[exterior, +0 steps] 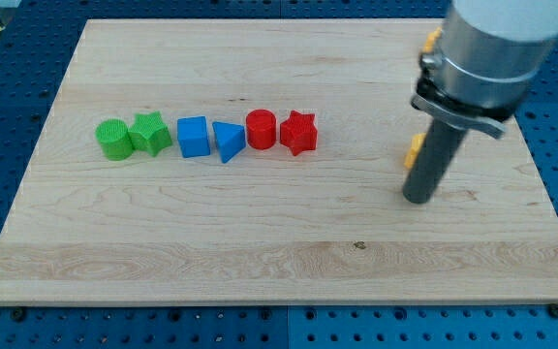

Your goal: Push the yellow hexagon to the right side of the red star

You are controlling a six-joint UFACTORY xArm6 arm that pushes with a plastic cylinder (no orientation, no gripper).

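The red star (298,132) lies at the right end of a row of blocks on the wooden board (260,242). My tip (418,199) rests on the board well to the right of the red star. A yellow block (414,148) shows as a small sliver at the rod's left edge, just above the tip; the rod hides most of it and its shape cannot be made out. A second yellow piece (432,40) peeks out behind the arm near the view's top, its shape also hidden.
Left of the red star, the row runs leftward: red cylinder (261,129), blue triangle (228,142), blue cube (193,137), green star (150,134), green cylinder (114,139). The arm's grey body (487,58) fills the upper right.
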